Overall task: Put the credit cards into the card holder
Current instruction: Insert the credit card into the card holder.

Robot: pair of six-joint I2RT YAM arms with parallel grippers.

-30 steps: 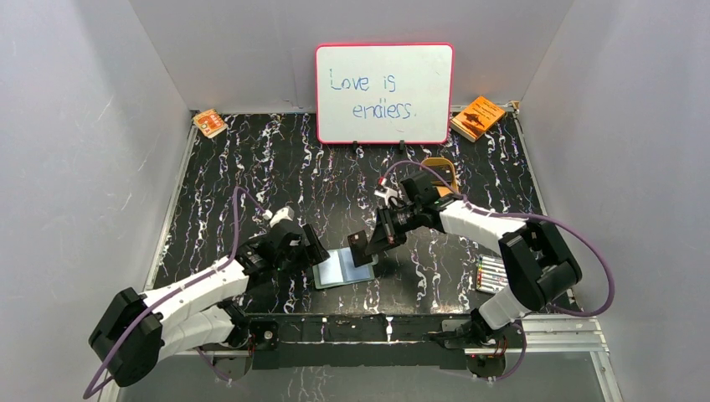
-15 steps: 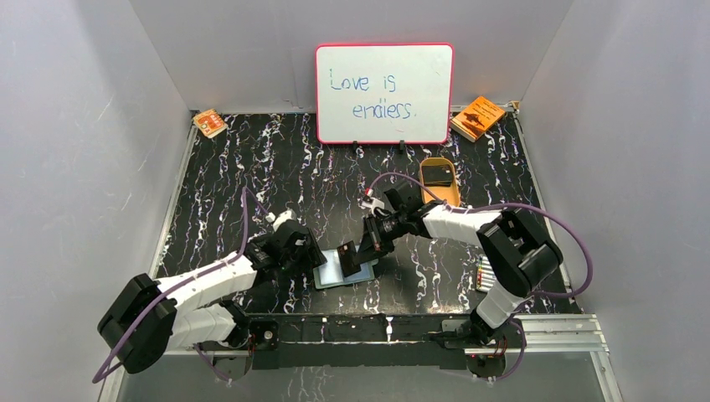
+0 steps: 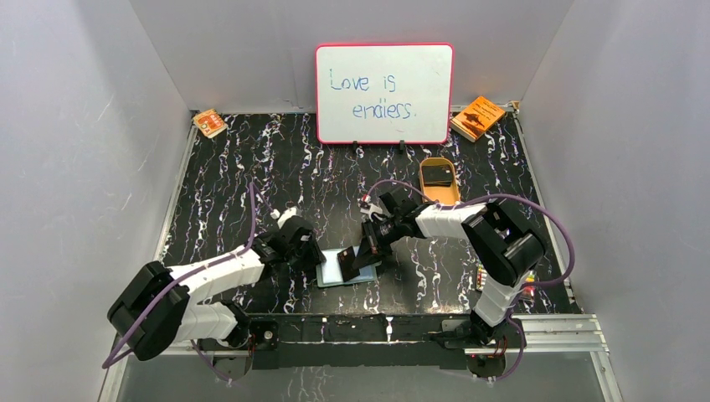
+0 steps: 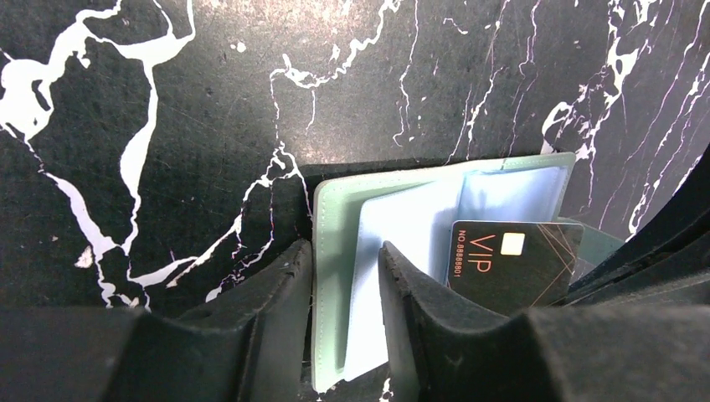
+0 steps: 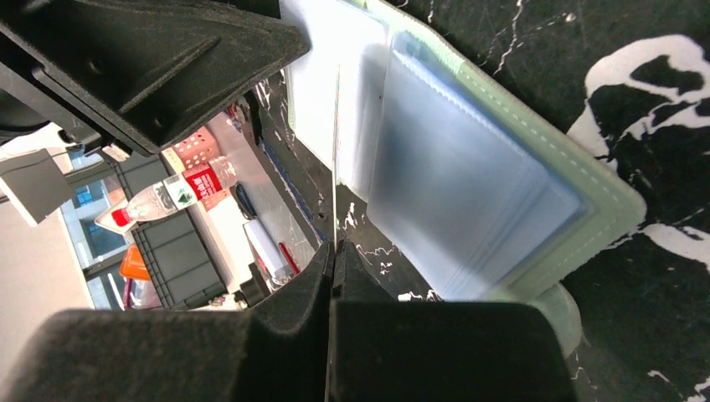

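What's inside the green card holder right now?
The open card holder shows pale blue pockets. The right gripper holds a black VIP card over them. Whether its edge is tucked in, or other cards lie inside, is hidden.

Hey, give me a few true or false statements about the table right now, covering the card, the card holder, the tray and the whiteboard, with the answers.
1. The right end effector grips a black VIP card. True.
2. The card holder lies closed. False: it lies open, with its pale blue sleeves showing.
3. The whiteboard reads "Love is endless." True.
4. The tan tray is empty. False: a dark card lies in it.
5. The left end effector hovers by the whiteboard. False: its fingers stand either side of the card holder's left edge.
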